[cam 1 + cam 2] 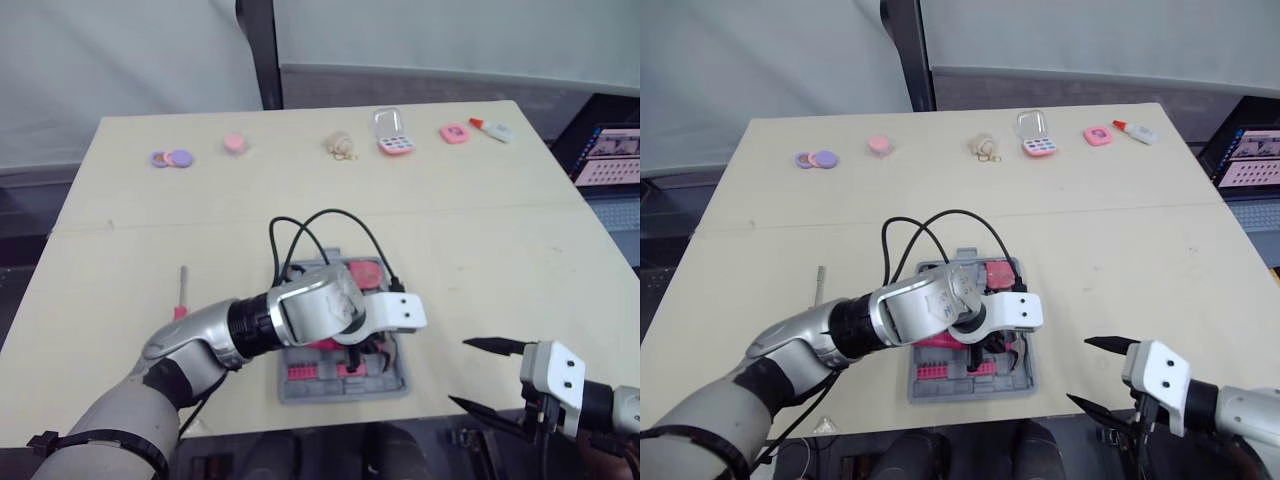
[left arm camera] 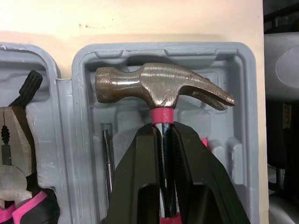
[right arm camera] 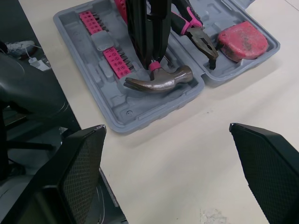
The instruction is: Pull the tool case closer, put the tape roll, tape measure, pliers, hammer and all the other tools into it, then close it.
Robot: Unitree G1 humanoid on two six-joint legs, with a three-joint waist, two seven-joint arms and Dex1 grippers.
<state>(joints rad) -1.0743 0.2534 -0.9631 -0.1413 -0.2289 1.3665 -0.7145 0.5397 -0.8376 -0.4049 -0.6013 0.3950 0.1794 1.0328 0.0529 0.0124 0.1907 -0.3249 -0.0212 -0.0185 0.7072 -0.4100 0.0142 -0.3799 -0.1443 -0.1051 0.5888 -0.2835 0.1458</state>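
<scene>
- The steel-headed claw hammer with the pink neck (image 2: 159, 88) is held roughly level over the outer half of the open grey moulded plastic tool case (image 3: 135, 122). Whether the head is touching the case floor cannot be told.
- The hammer is clamped just below the head by the left gripper (image 2: 162, 127), its two black fingers closed tight on the neck.
- If the hammer is let go off its moulded recess, it could be left sitting proud, and the lid would then be blocked from shutting.
- The pink bit strips (image 3: 114, 60) lie just beside the head, so they could be knocked loose by a skewed set-down.
- The pink-handled pliers (image 3: 198, 35) and the pink tape measure (image 3: 243, 39) are seated in the other half, where they could be jolted by a hard drop.
- The case is seen near the front edge of the pale wooden table (image 1: 480, 230). With a downward shove, it could be pushed toward that edge.
- A red-handled screwdriver (image 1: 182, 292) is left out on the table beside the left forearm and could be swept away by a wide swing.
- The right gripper (image 1: 462, 373) is held wide open and empty at the front right, well apart from the case.
</scene>
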